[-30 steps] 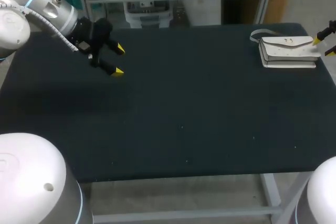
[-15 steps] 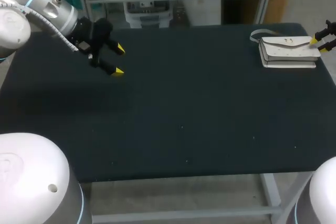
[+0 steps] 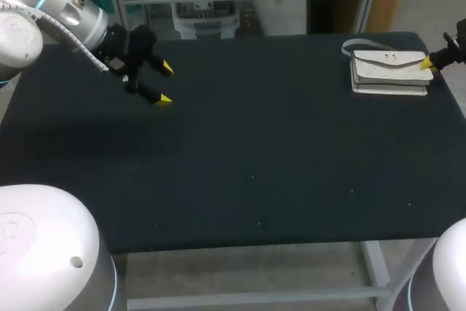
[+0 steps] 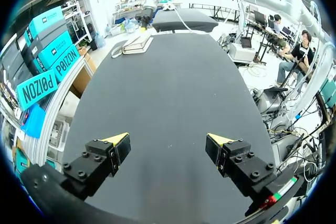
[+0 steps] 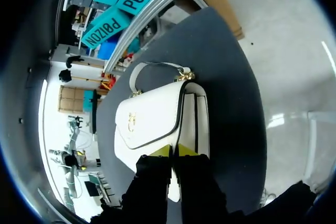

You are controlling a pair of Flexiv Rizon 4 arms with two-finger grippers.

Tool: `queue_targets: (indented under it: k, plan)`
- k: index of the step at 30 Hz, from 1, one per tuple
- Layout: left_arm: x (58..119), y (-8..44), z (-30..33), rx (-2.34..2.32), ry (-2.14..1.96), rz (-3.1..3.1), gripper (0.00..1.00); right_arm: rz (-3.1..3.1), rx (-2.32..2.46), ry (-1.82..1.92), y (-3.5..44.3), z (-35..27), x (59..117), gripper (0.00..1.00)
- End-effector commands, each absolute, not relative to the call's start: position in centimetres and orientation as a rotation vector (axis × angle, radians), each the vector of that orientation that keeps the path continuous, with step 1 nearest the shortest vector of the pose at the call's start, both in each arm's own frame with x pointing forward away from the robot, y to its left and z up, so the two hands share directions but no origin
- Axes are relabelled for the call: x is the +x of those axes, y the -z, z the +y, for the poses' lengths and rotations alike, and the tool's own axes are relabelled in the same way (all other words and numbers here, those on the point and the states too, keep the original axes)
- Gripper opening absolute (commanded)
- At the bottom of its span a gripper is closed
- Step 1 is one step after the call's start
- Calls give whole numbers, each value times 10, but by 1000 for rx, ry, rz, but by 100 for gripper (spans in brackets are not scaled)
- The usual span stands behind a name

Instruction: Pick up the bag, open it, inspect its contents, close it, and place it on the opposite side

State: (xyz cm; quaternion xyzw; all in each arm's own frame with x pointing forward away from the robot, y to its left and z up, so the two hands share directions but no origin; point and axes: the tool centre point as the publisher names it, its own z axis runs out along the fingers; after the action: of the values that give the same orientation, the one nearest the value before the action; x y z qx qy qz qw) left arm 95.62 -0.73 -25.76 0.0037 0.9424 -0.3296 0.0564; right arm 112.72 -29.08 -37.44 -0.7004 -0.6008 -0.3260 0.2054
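The white bag [image 3: 389,72] lies flat at the table's far right, its thin handle [image 3: 355,46] curling off its far left corner. My right gripper [image 3: 428,63] sits at the bag's right end. In the right wrist view its yellow tips [image 5: 174,150] stand almost together on the near edge of the bag [image 5: 157,119], with a thin white sliver pinched between them. My left gripper [image 3: 165,84] hovers over the table's far left, open and holding nothing. In its own view the left gripper [image 4: 168,140] looks across the table to the distant bag [image 4: 137,44].
The black table top [image 3: 255,151] stretches bare between the two grippers. The bag lies close to the table's right edge [image 3: 455,100] and back edge.
My right gripper's fingers have come together on the bag's right end. The bag has slid a little to the left. The left arm has not moved.
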Motion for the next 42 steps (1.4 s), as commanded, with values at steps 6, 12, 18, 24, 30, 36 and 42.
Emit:
queue_targets:
  k: [6, 12, 18, 24, 30, 36, 42]
  plan:
    - [957, 258, -7, 13, 1004, 2857, 100, -1700, -1785, 873, 370, -270, 1112, 0]
    - [957, 258, -7, 13, 1004, 2857, 100, -1751, -1693, 891, 359, -233, 1093, 0]
    - [957, 258, -7, 13, 1004, 2857, 100, -1775, -1667, 889, 352, -204, 1073, 0]
    - [957, 258, -7, 13, 1004, 2857, 100, -1775, -1667, 889, 352, -204, 1073, 0]
    - [957, 258, -7, 13, 1004, 2857, 100, -1775, -1667, 889, 352, -204, 1073, 0]
    - [957, 258, -7, 13, 1004, 2857, 100, -1800, -1673, 878, 350, -196, 1070, 0]
    - [957, 261, -7, 10, 1000, 2858, 100, -1871, -1647, 875, 350, -142, 1038, 0]
